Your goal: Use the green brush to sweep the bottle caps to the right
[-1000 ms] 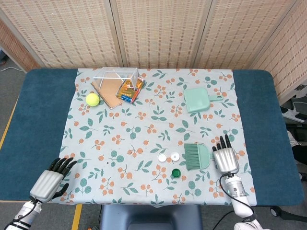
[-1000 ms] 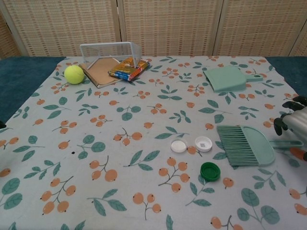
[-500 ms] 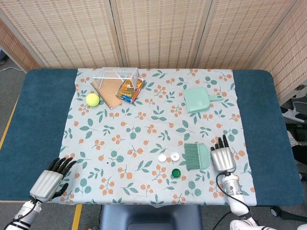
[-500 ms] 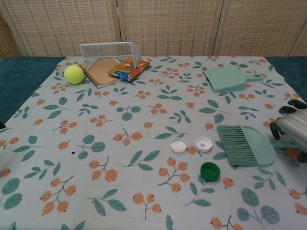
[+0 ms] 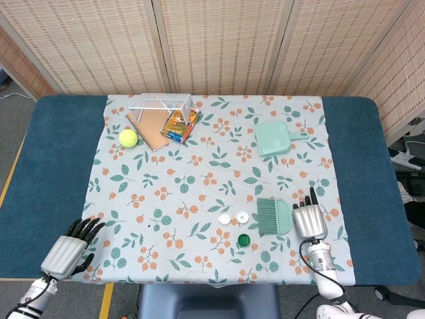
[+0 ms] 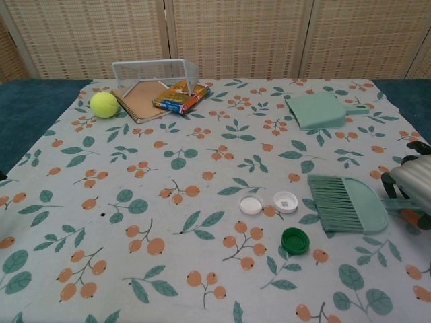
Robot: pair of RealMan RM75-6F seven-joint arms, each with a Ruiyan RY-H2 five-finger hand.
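The right hand (image 5: 310,220) rests over the handle of the green brush (image 5: 274,217) near the counter's front right edge; whether its fingers actually close on the handle cannot be told. Two white caps (image 5: 234,218) and one green cap (image 5: 244,240) lie just left of the bristles. The left hand (image 5: 70,247) sits at the front left corner, fingers spread, holding nothing. A dustpan (image 5: 273,139) lies toward the back.
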